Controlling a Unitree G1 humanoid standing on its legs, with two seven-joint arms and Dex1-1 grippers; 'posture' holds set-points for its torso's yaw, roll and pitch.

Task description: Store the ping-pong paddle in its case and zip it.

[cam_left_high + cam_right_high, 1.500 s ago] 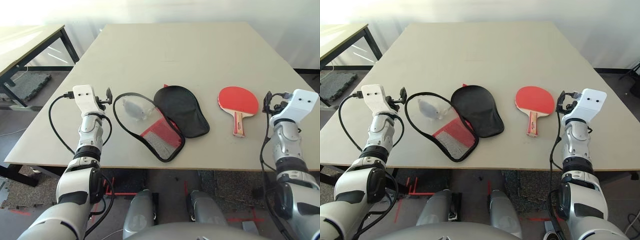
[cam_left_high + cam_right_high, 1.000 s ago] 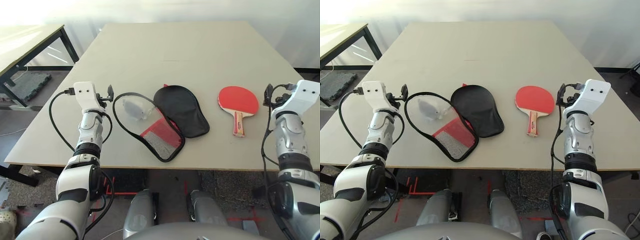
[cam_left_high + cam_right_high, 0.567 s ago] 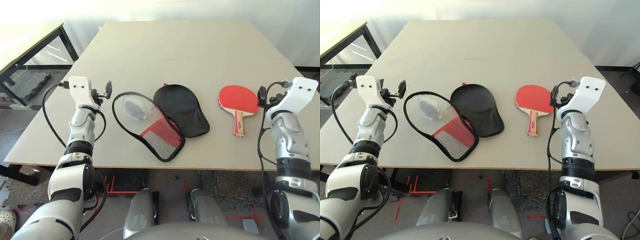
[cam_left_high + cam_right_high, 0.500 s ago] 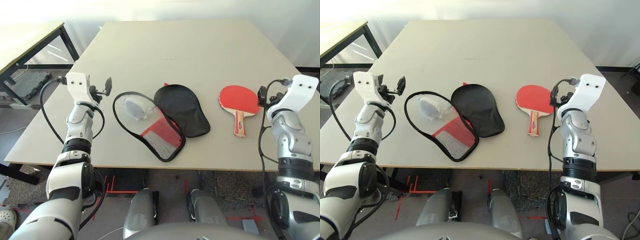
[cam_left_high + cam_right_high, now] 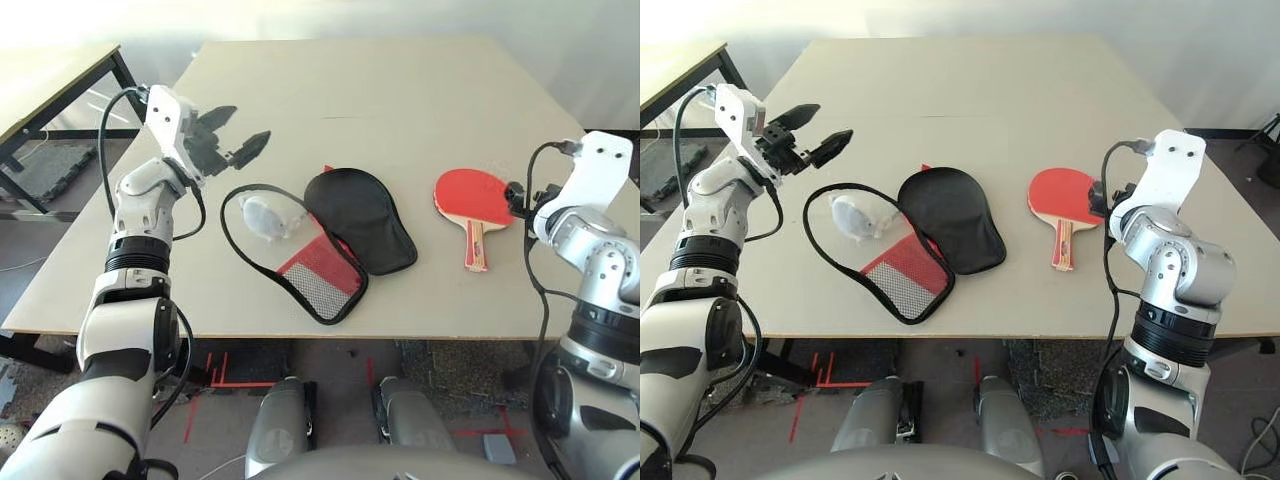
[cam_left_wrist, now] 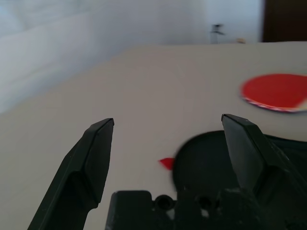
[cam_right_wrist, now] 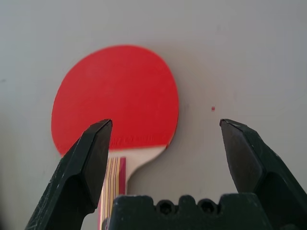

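Note:
The ping-pong paddle lies flat on the right of the table, red face up, with its striped wooden handle toward the front edge. The case lies unzipped in the middle. Its black-lined flap is spread to the right, and the red mesh panel and white fluffy charm sit in the left half. My left gripper hovers open above the table, just behind the case's left end. My right gripper is open, pointing down at the paddle from its right side, touching nothing.
The beige table has bare surface behind the case and paddle. Its front edge runs close below the case's mesh end. A second table stands off to the far left. Black cables loop from both wrists.
My left arm has risen and swung forward, fingers now pointing over the table behind the case. My right wrist has tilted down toward the paddle. Case and paddle have not moved.

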